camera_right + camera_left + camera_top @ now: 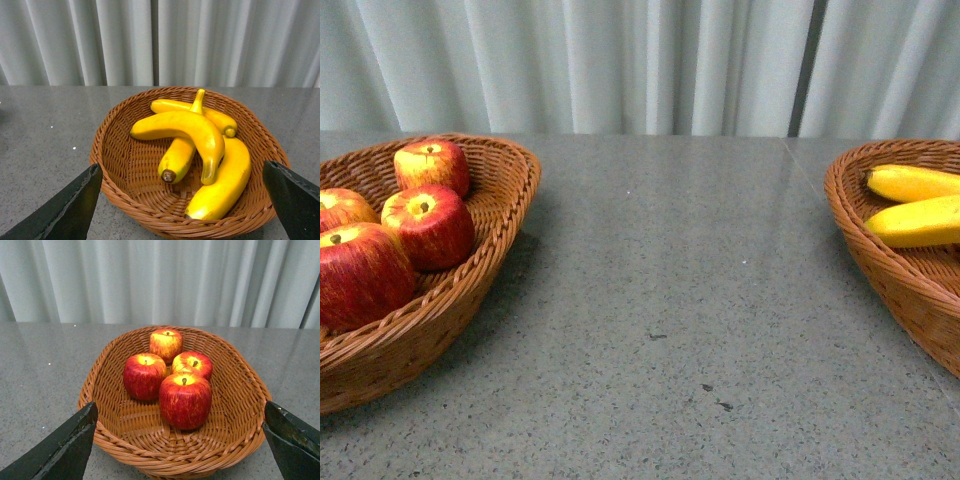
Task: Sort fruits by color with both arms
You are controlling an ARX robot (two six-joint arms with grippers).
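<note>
Apples [172,375] sat in the left basket [235,440], bananas [200,145] in the right basket [115,165], so you only needed both grippers [177,440] [180,200] wide open, empty, and clear.

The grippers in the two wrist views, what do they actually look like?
Only the fingers show: the left gripper has two dark, nearly black wedge-shaped fingers with scuffed, matte surfaces. The right gripper looks alike. No cables, markings or arm bodies are visible.

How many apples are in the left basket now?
4, all inside the basket: far apple, left apple, right apple, nearest apple. None looks hidden.
</note>
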